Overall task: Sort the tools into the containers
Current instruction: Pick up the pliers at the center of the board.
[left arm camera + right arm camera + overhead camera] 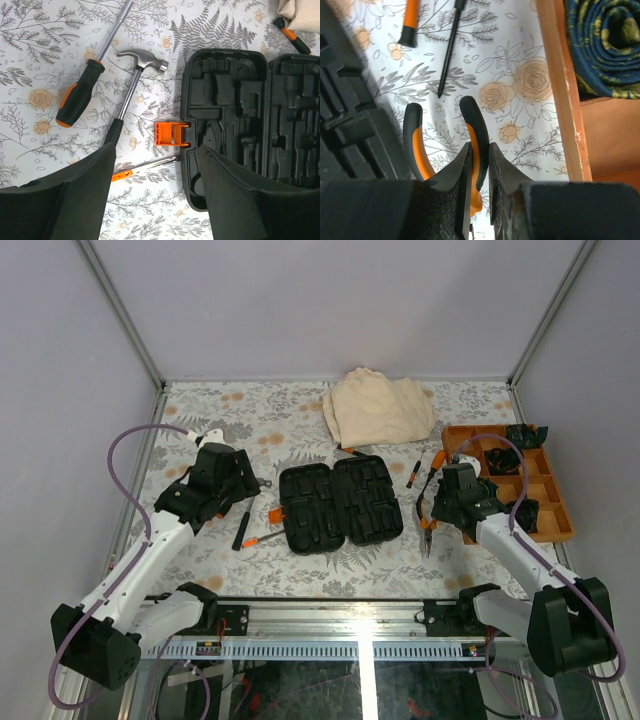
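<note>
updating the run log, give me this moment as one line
left pincer: open over hammer, left of latch | right pincer: shut on pliers handle | case: open flat

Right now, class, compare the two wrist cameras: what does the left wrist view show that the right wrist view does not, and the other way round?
Only the left wrist view: a hammer, a thick-handled screwdriver, the case's orange latch and a corner of beige cloth. Only the right wrist view: orange-handled pliers, one handle pinched in the right hand, an orange tray and the rolled blue cloth in it. Both: the open black tool case and the floral table cover.
</note>
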`<state>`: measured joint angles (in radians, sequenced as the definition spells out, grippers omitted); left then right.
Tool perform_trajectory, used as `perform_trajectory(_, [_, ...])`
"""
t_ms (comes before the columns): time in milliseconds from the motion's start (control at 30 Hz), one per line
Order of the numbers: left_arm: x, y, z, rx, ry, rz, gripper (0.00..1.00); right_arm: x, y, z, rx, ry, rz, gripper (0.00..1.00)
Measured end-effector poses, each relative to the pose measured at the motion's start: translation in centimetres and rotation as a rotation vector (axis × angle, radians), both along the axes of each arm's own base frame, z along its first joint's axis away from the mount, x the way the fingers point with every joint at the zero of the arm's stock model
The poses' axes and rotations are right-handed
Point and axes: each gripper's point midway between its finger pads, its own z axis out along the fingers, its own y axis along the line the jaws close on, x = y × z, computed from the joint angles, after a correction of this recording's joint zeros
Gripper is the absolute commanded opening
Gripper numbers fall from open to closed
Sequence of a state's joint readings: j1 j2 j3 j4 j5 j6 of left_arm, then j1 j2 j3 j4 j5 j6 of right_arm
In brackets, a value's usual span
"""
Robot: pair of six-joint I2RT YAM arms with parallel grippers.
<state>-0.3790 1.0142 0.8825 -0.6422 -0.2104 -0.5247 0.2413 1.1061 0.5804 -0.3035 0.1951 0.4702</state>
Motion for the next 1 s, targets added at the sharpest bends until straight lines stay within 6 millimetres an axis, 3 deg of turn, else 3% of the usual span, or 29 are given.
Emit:
perform_trajectory(467, [-0.2,-1.5,0.4,-0.056,-0.009,-0.073,0.70,0.4,3.2,2.7,0.103,-0.101,0.186,0.00])
perform_trajectory(800, [-0.3,-2.9,0.7,-0.104,-0.018,-0.136,0.67,-0.3,8.3,4.7,0.109,-0.145,0.374,0.00])
perform_trajectory(1000, [-0.4,-3.6,0.9,-0.131,-0.019,-0.173,0.65,-0.4,9.9,5.9,0.124,-0.176,0.425,0.00])
